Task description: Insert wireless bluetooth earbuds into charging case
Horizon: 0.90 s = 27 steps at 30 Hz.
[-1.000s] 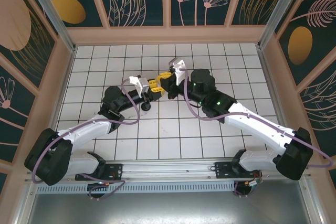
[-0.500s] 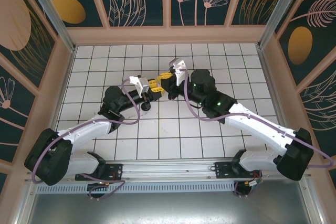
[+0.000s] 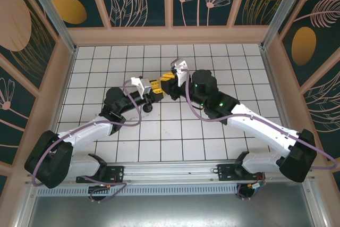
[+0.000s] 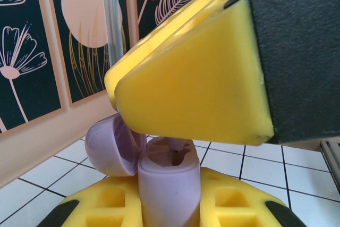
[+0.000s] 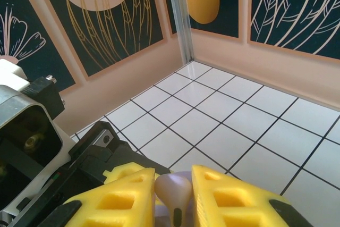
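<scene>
Top view: left fingers and right fingers met mid-worktop. Whatever sat between them was too small and too covered to make out. Small dark object lay beside the left arm, partly tucked under it, unidentifiable.

Left wrist view: lilac case was cut off by the bottom edge, its base hidden between the left fingers. Right fingers were blurred, cropped at top and right, and covered the upper edge of the lid. Something lilac sat in the case cavity, too shadowed to name.

Right wrist view: lilac shape sat between the right fingers, cropped below. Earbud or lid, couldn't tell, nor whether it was gripped.
</scene>
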Each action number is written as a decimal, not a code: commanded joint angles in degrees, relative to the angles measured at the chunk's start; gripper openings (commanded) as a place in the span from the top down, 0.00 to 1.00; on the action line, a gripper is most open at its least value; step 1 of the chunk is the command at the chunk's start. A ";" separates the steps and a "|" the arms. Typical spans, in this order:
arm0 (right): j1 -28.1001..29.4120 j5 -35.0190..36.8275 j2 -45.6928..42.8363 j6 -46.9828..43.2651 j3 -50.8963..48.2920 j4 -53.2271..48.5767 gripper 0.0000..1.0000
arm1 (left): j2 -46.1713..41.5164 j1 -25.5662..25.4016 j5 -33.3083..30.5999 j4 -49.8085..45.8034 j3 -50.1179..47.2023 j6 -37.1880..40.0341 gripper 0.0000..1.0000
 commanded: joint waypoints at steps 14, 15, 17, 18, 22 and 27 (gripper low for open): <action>0.15 2.50 2.76 2.91 2.70 -12.56 0.56 | -3.56 -0.25 0.53 11.75 2.16 -0.21 1.00; 0.13 2.56 2.83 3.19 3.09 -12.83 0.54 | -3.64 -0.29 0.51 11.75 2.16 -0.29 1.00; 0.00 2.47 2.77 3.80 3.93 -13.34 0.48 | -3.52 -0.30 0.67 11.72 2.06 -0.31 1.00; -0.07 2.56 2.63 4.21 4.29 -13.49 0.45 | -3.48 -0.30 0.51 11.67 2.07 -0.34 1.00; -0.77 1.68 1.77 5.97 5.85 -13.98 0.34 | -3.38 -0.30 0.54 11.59 1.98 -0.38 1.00; -1.86 -1.17 0.23 8.10 7.23 -13.57 0.30 | -3.28 -0.30 0.56 11.67 1.81 -0.54 1.00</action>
